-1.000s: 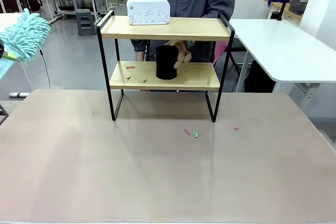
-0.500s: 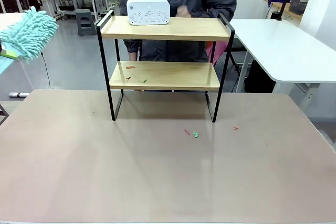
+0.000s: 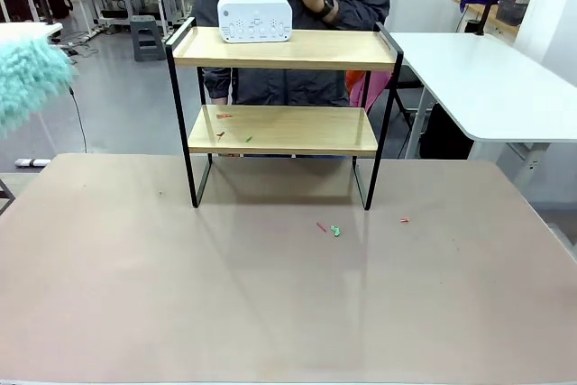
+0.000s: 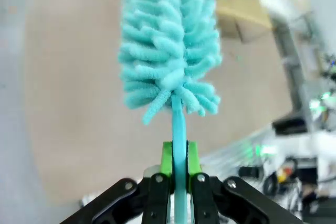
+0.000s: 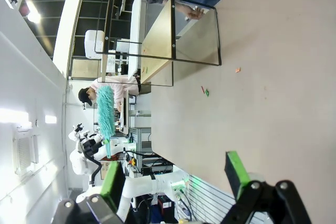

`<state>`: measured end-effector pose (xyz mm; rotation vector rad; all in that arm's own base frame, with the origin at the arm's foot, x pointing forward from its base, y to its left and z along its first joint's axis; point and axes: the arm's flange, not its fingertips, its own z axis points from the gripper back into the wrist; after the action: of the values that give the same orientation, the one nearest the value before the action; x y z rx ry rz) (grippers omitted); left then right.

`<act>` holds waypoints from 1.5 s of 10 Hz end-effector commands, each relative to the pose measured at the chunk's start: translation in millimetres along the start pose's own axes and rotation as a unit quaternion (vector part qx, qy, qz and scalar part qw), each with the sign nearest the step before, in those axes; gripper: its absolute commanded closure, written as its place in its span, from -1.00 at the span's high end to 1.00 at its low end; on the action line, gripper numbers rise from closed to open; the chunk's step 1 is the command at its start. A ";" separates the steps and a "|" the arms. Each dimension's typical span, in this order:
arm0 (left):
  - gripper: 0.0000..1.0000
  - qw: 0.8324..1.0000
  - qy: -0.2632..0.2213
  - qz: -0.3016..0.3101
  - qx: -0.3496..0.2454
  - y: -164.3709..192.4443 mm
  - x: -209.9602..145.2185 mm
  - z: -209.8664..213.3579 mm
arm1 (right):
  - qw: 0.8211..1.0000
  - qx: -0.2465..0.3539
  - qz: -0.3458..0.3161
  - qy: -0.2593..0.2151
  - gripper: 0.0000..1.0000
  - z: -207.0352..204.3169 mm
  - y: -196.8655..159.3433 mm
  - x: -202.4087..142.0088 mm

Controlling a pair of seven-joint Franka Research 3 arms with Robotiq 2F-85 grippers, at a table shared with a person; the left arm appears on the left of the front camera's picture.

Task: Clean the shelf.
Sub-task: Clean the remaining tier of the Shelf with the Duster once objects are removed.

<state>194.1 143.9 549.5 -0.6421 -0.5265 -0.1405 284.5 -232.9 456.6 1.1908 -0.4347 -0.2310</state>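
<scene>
Left hand (image 4: 179,157) clamps the soft duster (image 4: 168,51) by its thin handle (image 4: 179,124), right hand (image 5: 174,174) gapes empty; that light shelf (image 3: 315,48) looks easily tipped.

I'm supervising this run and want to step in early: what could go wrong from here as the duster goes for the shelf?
1. The wide, fluffy duster could knock the white device off the top board of the shelf.
2. Sweeping the scraps off the lower board may just scatter them onto the table, where more bits lie.
3. The left jaws pinch only its thin handle, which might twist under pressure.
</scene>
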 end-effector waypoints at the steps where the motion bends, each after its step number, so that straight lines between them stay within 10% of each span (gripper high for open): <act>1: -0.75 0.988 0.097 -0.114 -0.046 -15.0 -32.9 -30.8 | 1.000 0.008 0.014 -0.005 1.00 -0.3 0.1 0.3; 4: -0.75 0.950 0.229 -0.202 -0.060 -43.1 -30.2 -72.9 | 1.000 0.008 0.014 -0.005 1.00 -0.3 0.1 0.3; 14: -0.75 0.997 0.069 0.012 0.015 -151.7 -40.3 -221.1 | 1.000 0.008 0.014 -0.005 1.00 -0.3 0.1 0.3; 15: -0.75 0.989 0.134 -0.057 -0.015 -166.7 45.8 -160.4 | 1.000 0.008 0.014 -0.005 1.00 -0.3 0.1 0.3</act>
<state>263.1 -103.8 548.5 -0.5920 -0.3183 -0.2560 284.2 -233.1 456.6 1.1911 -0.4353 -0.2312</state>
